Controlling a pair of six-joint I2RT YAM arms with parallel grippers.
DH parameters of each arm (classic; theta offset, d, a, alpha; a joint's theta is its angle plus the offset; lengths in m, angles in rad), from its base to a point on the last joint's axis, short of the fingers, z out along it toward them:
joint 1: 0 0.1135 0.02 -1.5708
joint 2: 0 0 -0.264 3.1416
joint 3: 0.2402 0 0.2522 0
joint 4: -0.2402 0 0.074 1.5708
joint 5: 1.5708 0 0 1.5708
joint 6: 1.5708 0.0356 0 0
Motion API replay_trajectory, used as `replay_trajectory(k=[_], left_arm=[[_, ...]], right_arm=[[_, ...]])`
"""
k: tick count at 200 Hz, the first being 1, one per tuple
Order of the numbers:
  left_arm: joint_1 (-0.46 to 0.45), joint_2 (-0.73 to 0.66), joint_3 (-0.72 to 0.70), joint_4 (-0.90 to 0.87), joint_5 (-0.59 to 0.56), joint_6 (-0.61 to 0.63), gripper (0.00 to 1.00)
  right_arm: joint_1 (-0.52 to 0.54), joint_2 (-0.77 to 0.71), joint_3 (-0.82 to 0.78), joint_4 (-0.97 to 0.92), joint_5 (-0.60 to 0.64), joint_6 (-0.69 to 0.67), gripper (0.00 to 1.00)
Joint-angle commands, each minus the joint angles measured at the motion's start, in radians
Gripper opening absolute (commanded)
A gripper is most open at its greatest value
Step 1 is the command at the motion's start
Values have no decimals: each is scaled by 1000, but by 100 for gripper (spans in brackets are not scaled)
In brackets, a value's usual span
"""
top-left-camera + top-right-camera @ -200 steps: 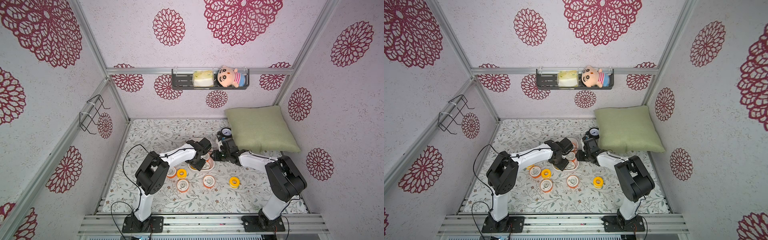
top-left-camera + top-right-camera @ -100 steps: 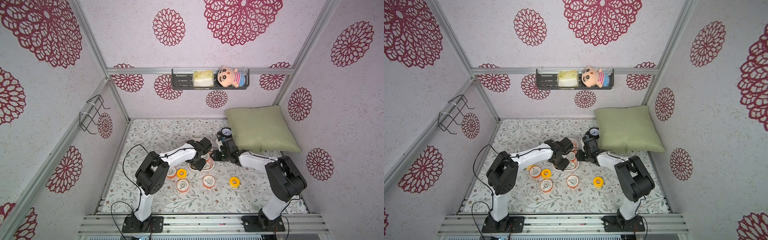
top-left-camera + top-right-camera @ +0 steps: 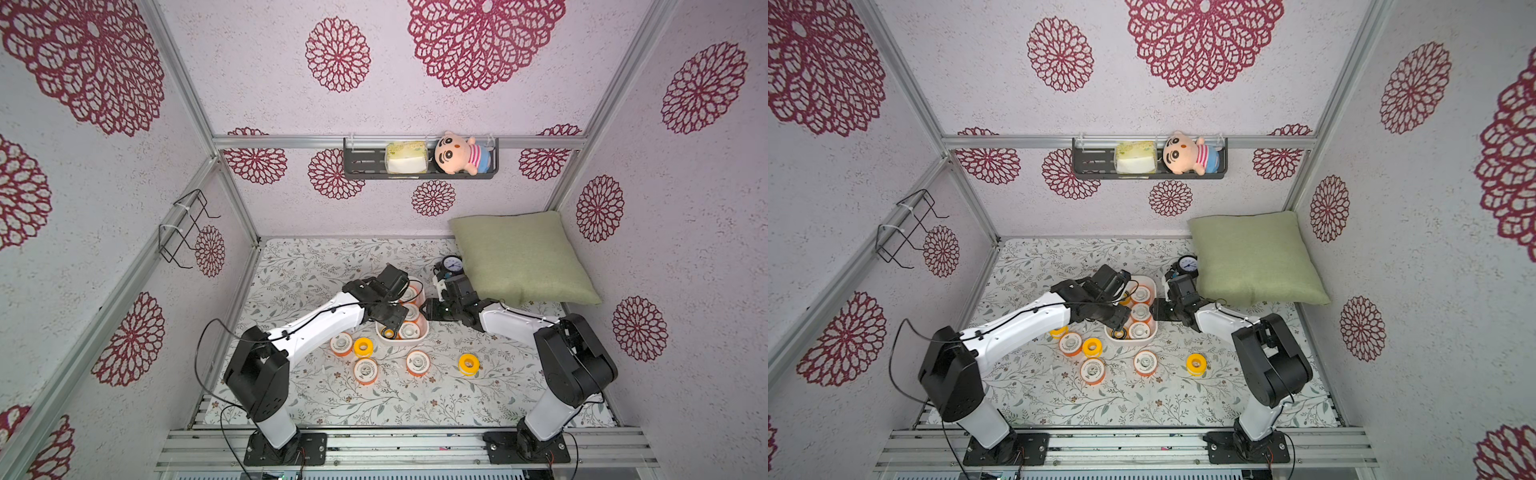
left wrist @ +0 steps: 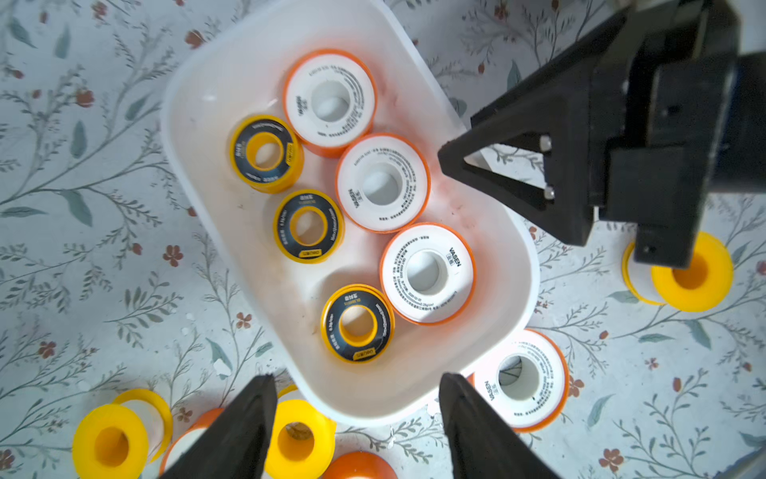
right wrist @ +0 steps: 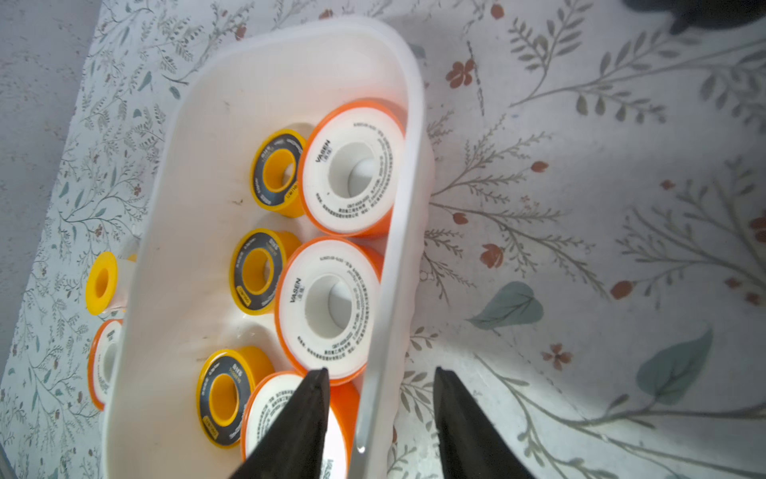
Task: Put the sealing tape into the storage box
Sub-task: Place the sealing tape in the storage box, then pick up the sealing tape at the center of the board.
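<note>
The white storage box point(image 4: 418, 394) sits mid-table and holds several sealing tape spools, white-faced with orange rims point(image 4: 382, 182) and yellow with black faces point(image 4: 309, 226). More spools lie loose in front of it, orange-rimmed point(image 3: 417, 363) and all-yellow point(image 3: 468, 364). My left gripper point(image 4: 356, 379) hovers open over the box's near end with nothing between its fingers. My right gripper point(image 5: 380, 371) is open astride the box's right wall point(image 5: 398, 249), one finger inside and one outside, with a gap on each side of the wall. In both top views the two grippers meet at the box point(image 3: 1131, 340).
A green pillow point(image 3: 519, 257) fills the back right, with a round black pressure gauge point(image 3: 451, 264) at its corner just behind my right wrist. A dark shelf point(image 3: 365, 164) with a plush doll hangs on the back wall. A wire rack point(image 3: 183, 232) hangs on the left wall.
The right gripper's jaws have spread apart around the box wall. The left gripper has risen, the right arm stays almost where it was, and the spools have not moved.
</note>
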Motion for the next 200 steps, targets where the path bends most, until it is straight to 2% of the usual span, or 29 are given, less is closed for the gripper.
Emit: replay_trajectory(k=[1,45,76,122,200], left_arm=[[70,-90,-78,126,36,-72,69],[226,-288,-268,286,142,-208,69],[293,-360,-349,307,149,-273,69],[335,-396,-405,307,167,-332,68],[355,-458,-457,295,154,-341,68]], right_arm=[[-4,-94,-16,15,21,-34,49],[3,-203,-59,-18,27,-81,50],[39,-299,-103,-39,27,-127,50],[161,-398,-135,-128,64,-214,51],[367,-435,-239,-228,91,-213,54]])
